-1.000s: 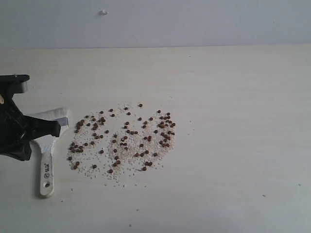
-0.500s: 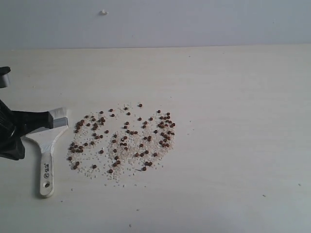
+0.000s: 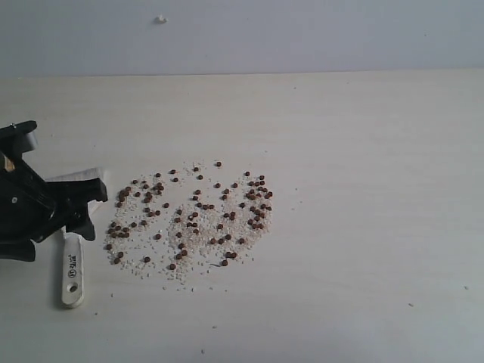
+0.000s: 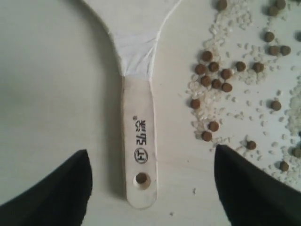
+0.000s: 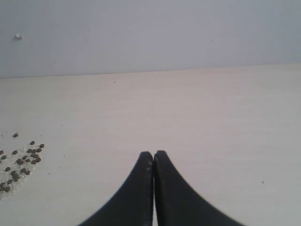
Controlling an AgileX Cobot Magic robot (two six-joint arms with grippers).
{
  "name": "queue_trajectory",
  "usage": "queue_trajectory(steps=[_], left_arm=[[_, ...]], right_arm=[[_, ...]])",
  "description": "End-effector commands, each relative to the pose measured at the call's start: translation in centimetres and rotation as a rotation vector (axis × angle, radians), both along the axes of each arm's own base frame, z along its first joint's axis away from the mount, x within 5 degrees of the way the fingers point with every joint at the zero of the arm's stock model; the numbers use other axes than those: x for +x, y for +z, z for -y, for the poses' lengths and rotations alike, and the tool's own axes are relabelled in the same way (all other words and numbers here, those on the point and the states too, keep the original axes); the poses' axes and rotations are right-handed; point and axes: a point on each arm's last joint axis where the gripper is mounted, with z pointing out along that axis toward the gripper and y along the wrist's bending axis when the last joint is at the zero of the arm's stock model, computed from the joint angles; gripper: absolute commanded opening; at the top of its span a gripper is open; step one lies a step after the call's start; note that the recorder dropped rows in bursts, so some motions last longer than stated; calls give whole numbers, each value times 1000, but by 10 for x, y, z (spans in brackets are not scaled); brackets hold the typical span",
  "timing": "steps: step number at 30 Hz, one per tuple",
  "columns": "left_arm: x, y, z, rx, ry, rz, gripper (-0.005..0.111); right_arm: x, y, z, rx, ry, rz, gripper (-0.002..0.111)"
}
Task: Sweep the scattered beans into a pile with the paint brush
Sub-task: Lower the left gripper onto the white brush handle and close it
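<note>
Left wrist view: found the left claw [image 4: 151,150] spread wide and empty, straddling the holed handle end of the paint brush [image 4: 138,117], flat on the table [image 4: 51,70]. Just beyond one finger, saw the beans [image 4: 214,82] scattered loose among pale grit [image 4: 230,28]. Further off, noted the right claw [image 5: 154,157] pressed shut on nothing, well apart from the beans.
</note>
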Motion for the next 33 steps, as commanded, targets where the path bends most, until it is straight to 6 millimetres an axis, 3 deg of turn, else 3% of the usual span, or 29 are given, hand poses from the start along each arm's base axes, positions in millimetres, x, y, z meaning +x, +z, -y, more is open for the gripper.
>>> queue_trajectory(steps=[1, 7, 20, 22, 26, 29, 33], left_arm=[[7, -17, 4, 6, 8, 1, 68], [10, -38, 1, 54, 40, -67, 68], [12, -61, 0, 96, 17, -122, 66], [11, -64, 0, 102, 17, -135, 50], [11, -66, 0, 109, 13, -147, 31], [7, -70, -2, 144, -94, -202, 0], [5, -72, -4, 168, -179, -227, 0]], right_arm=[[0, 0, 0, 0, -6, 10, 0], [0, 0, 0, -2, -6, 10, 0], [0, 0, 0, 0, -6, 10, 0], [0, 0, 0, 0, -6, 10, 0], [0, 0, 0, 0, -6, 10, 0], [0, 0, 0, 0, -6, 10, 0], [0, 0, 0, -2, -6, 10, 0]])
